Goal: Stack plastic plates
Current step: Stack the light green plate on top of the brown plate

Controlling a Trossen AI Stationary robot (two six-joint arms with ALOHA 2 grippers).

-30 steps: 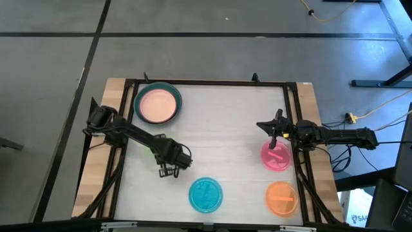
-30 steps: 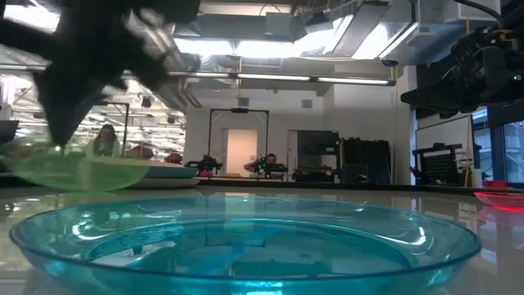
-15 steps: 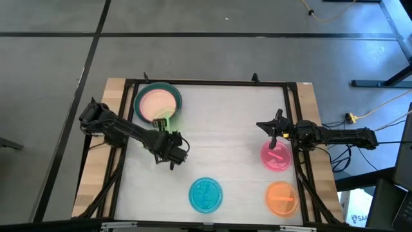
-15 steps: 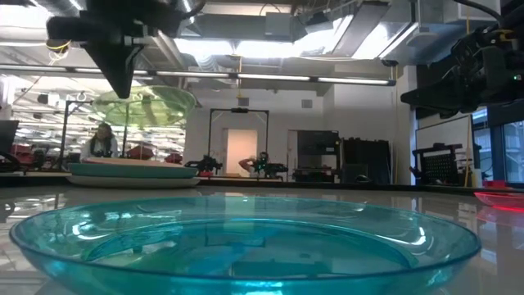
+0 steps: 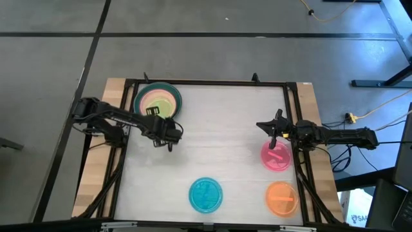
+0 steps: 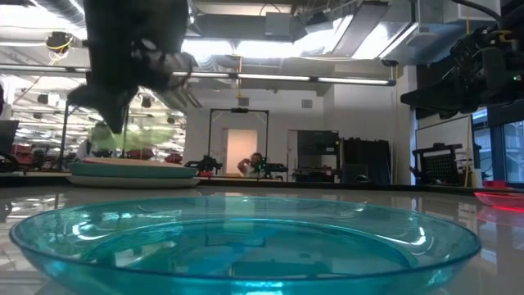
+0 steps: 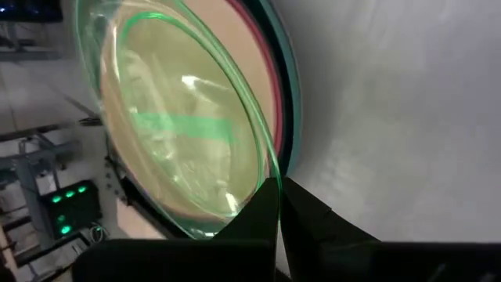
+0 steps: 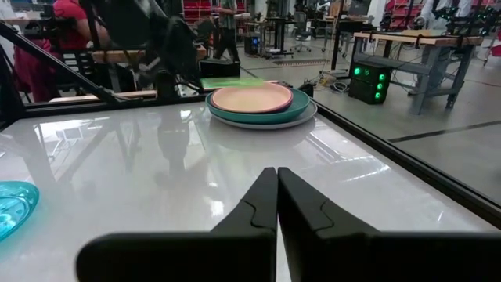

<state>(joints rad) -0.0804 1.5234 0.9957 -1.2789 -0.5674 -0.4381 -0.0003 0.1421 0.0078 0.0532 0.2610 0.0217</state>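
Observation:
A light green plate [image 5: 162,105] [image 7: 180,133] hangs just over a stack [image 5: 156,102] in the table's far left corner. That stack shows a peach plate [image 8: 252,97] on magenta, teal [image 7: 286,74] and grey rims. My left gripper [image 5: 156,118] [image 7: 272,186] is shut on the green plate, which also shows in the low view [image 6: 135,135]. My right gripper [image 5: 273,136] [image 8: 276,176] is shut and holds nothing, above a pink plate [image 5: 277,156] at the right edge. My left gripper pinches the light green plate's rim [image 7: 268,174] between its two fingers, on the side facing the table's near edge. The fingers reach in from the near side. The plate is lifted clear, slightly tilted, over the peach plate of the stack.
A cyan plate [image 5: 206,194] [image 6: 246,238] lies near the middle of the near edge, and an orange plate [image 5: 281,198] sits in the near right corner. A dark frame [image 5: 206,82] runs round the table. The middle of the white tabletop is bare.
My left gripper has travelled from the middle of the table toward the far left corner, staying shut on the light green plate. The plate went a little higher in the air and is now over the stack.

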